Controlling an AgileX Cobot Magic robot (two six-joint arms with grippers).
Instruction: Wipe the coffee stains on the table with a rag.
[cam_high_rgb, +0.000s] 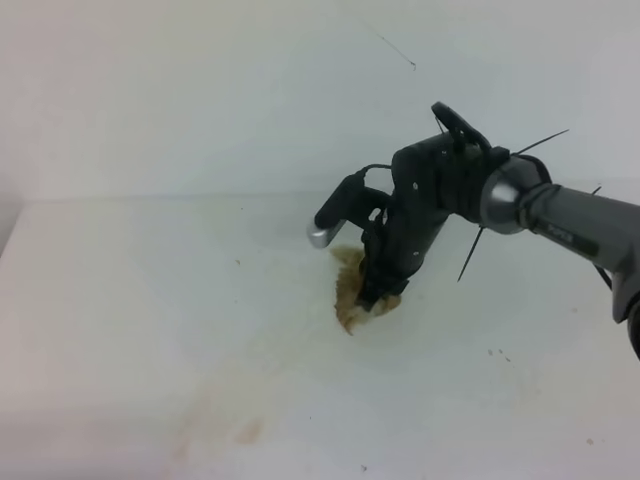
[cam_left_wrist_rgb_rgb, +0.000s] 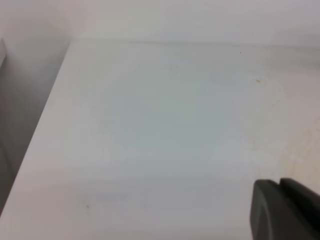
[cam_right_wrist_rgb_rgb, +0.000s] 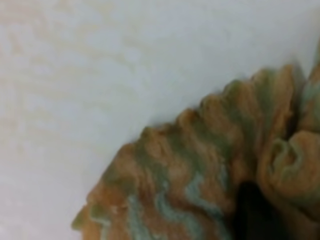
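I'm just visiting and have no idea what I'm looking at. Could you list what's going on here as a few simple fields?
surface: white table
cleaning cloth: brown-blotched rag, bunched, pressed on the table
working arm: right gripper, pointing down onto the rag
other arm: left gripper, only a dark edge shows, nothing seen in it
remaining mess: faint tan coffee stains near the front edge

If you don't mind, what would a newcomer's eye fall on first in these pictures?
The dark right gripper at mid-table, pressing a brown-blotched rag onto the white table. Then the coffee stains, a faint tan smear near the front edge, left of the rag.
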